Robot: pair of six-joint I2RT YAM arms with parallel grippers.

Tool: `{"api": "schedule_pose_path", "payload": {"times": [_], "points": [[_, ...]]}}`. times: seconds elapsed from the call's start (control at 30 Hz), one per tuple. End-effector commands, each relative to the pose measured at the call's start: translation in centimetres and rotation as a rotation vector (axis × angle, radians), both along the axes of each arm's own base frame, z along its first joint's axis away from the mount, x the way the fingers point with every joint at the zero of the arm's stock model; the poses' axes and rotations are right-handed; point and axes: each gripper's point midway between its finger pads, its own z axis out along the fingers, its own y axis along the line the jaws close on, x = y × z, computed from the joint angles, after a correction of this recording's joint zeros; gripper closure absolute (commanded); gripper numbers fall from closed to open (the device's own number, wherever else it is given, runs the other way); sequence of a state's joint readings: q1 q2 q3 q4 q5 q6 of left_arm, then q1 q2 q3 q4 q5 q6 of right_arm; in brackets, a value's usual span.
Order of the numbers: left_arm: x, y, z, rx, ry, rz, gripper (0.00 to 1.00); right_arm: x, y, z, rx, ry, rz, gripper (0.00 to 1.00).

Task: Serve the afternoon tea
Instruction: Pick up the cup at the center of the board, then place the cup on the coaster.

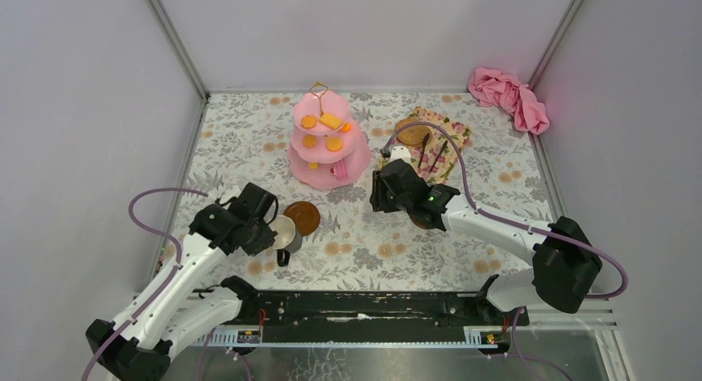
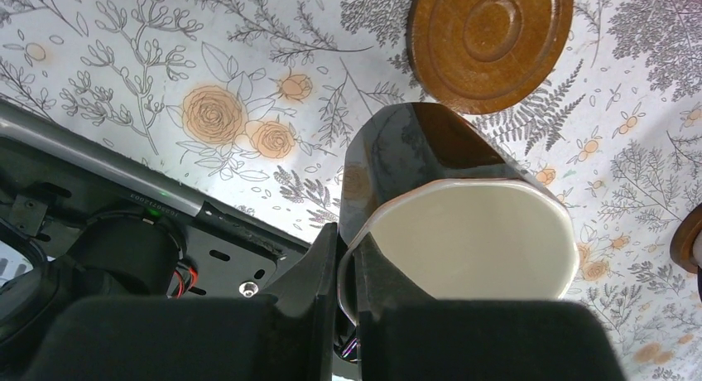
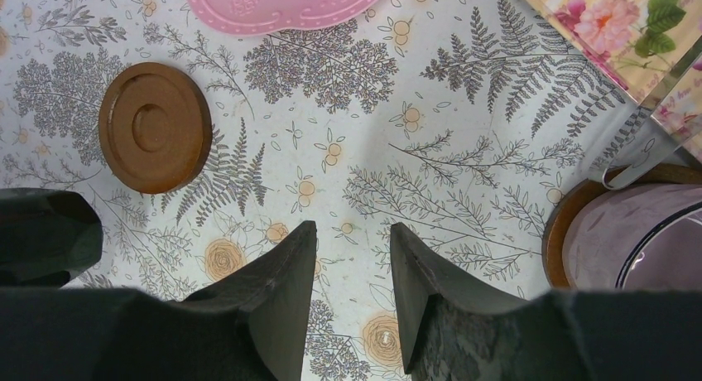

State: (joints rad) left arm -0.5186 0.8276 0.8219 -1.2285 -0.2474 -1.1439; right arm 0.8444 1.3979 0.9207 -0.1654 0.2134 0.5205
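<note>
Pink cake stand (image 3: 348,4), embossed mark illegible; mug (image 2: 463,240) in left claw (image 2: 349,269).

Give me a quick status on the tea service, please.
Left gripper shut on mug rim; right gripper open, empty. Mug beside the bare saucer, not yet on it. Nothing between them.

The floral table (image 1: 364,248) bore a pink cake stand (image 1: 329,166) by its far edge, a brown saucer (image 1: 303,218) mid-table, and a pink cloth (image 1: 509,98) in its far-right corner.

Pink cake stand (image 1: 311,172), brown saucer (image 1: 303,218), purple mug (image 3: 613,232) — grey-orange floral tablecloth (image 1: 389,257).
</note>
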Motion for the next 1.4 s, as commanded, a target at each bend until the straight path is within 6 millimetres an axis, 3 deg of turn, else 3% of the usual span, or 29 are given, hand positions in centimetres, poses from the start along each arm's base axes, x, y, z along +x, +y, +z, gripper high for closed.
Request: {"api": "schedule_pose_path", "payload": {"times": [0.0,0.23,0.47,0.83,1.37], "points": [[3.3,-1.1,2.9,-0.015,-0.124,-0.015,1.0,0.1,1.0,1.7,0.047,-0.041,0.021,0.54],[6.9,-2.8,4.0,0.009,-0.166,-0.083,1.0,0.2,0.9,1.7,0.04,-0.044,0.022,0.54],[9.3,-3.7,3.8,0.014,-0.169,-0.121,1.0,0.3,0.7,2.1,0.03,-0.057,0.024,0.54],[10.9,-3.6,2.6,-0.021,-0.154,-0.135,1.0,0.4,0.9,2.4,0.031,-0.065,0.032,0.54],[10.7,-2.5,0.5,0.01,-0.103,-0.122,1.0,0.0,1.0,2.3,0.045,-0.055,0.044,0.54]]}}
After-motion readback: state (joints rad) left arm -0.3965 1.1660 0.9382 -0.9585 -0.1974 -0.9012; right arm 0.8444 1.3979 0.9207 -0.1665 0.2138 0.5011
